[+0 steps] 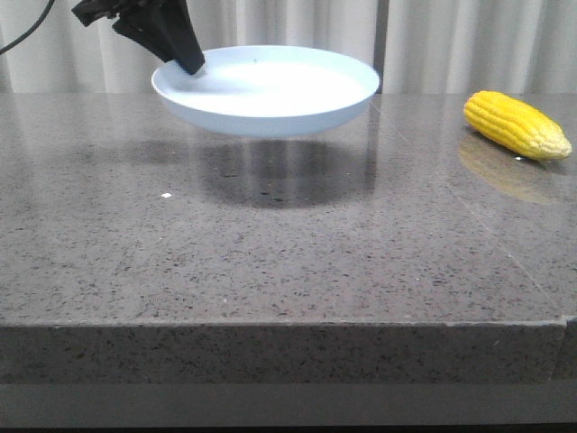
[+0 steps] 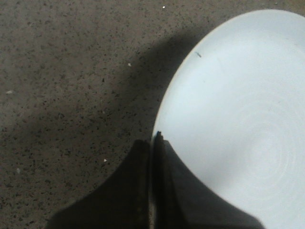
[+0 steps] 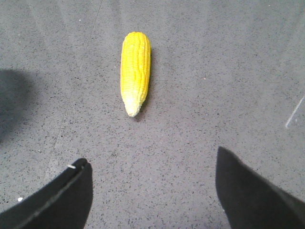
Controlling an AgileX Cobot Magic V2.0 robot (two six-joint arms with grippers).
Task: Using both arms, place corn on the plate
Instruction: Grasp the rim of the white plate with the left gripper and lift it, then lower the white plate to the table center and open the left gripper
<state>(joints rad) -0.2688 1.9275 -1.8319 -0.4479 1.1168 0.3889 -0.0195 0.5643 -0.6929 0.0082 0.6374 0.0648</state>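
My left gripper (image 1: 191,63) is shut on the left rim of the pale blue-white plate (image 1: 270,90) and holds it in the air above the table, its shadow below. In the left wrist view the fingers (image 2: 153,143) pinch the plate's rim (image 2: 228,109). The yellow corn (image 1: 516,124) lies on the table at the far right, apart from the plate. In the right wrist view the corn (image 3: 135,71) lies ahead of my open, empty right gripper (image 3: 151,164), its pale tip toward the fingers. The right gripper does not show in the front view.
The grey speckled stone table (image 1: 270,262) has its front edge near the camera. White curtains (image 1: 451,36) hang behind the table.
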